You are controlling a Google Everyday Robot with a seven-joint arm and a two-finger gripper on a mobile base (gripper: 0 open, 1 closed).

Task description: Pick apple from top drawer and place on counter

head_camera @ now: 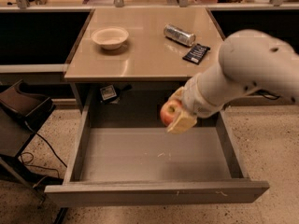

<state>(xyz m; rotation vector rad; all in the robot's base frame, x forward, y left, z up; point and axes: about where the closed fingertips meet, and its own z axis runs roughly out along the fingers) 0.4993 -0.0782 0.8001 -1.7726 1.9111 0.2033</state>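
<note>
Jaws clamp the apple (167, 112) between them, gripper (176, 115) hanging above the open top drawer (140, 155). Just behind the jaws, the counter (140, 55)

A glossy tan bench (145, 55) carries three things. A white bowl (110, 36) sits upright near its left side. A silver can (179, 35) lies on its side toward the back right. A dark flat packet (196, 53) (label unreadable) lies just beside the can, near the right edge. The pincer (174, 112), clasping the apple (166, 111), hangs below the bench's front edge, over the top drawer (140, 153).
</note>
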